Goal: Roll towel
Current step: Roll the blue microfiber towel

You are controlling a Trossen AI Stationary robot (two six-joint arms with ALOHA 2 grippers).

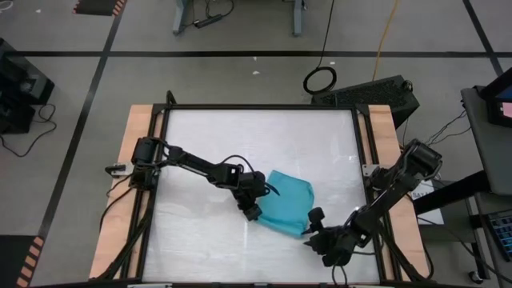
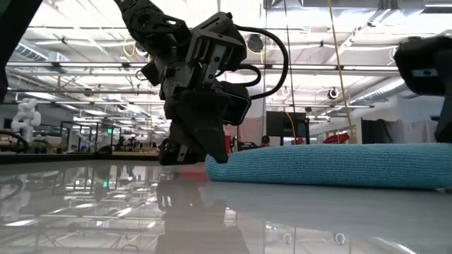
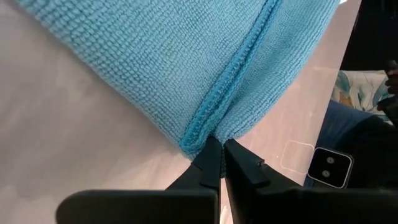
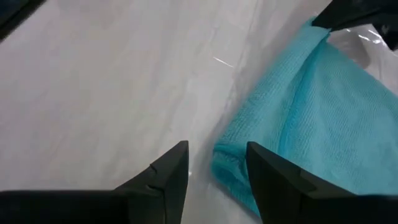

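My left gripper (image 3: 216,152) clenched on corner of towel (image 1: 286,205), pinching stitched hem at towel's left edge. Towel lies folded on white tabletop (image 1: 208,136), near front, right of centre. My right gripper (image 4: 216,163) released, fingers spread, straddling opposite folded corner low over tabletop; I cannot tell if touching cloth.

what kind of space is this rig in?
Probably a robotics lab or workshop hall: exposed ceiling trusses and strip lights, black floor tape lines, loose yellow cable around the wood-edged white table.
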